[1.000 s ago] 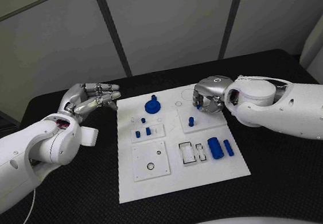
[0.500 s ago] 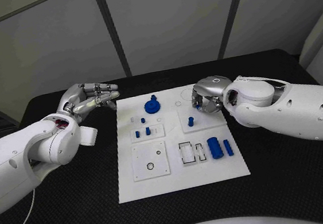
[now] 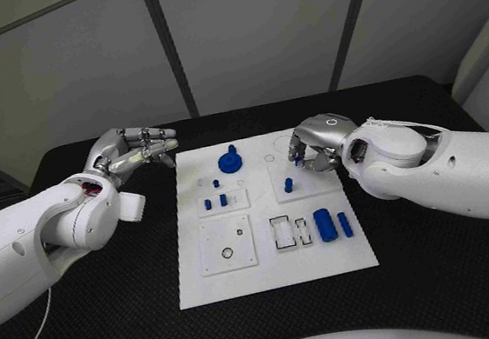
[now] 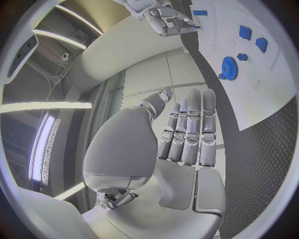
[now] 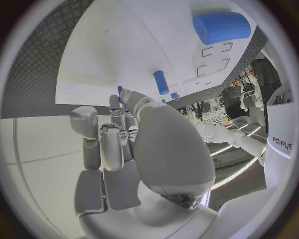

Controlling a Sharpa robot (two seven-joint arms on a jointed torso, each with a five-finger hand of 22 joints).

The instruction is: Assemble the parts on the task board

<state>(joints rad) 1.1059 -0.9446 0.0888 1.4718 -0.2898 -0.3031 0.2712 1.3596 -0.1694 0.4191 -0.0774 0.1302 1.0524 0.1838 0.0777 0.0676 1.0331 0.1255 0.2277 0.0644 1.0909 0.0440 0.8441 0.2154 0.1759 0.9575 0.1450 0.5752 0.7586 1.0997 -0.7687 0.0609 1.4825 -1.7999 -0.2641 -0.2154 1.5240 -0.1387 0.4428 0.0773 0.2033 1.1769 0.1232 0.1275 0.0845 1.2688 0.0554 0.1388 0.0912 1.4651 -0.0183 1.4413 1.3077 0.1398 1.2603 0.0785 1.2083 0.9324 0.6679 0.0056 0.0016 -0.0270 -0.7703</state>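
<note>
Black table (image 3: 119, 331), task board (image 3: 274, 266) centred. My left robot hand (image 3: 130, 152) hovers off-board, fingers straight, holding nothing. Right robot hand (image 3: 317, 147) over board, curled (grip: can't tell).

Two glossy white arms with rounded shells; each robot hand, left (image 3: 129, 149) and right (image 3: 316, 141), is silver metal with segmented fingers.

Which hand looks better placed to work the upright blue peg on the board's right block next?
Probably the right hand: it hangs over the task board beside the upright blue peg. The left hand hovers off the board's left edge, holding nothing.
</note>
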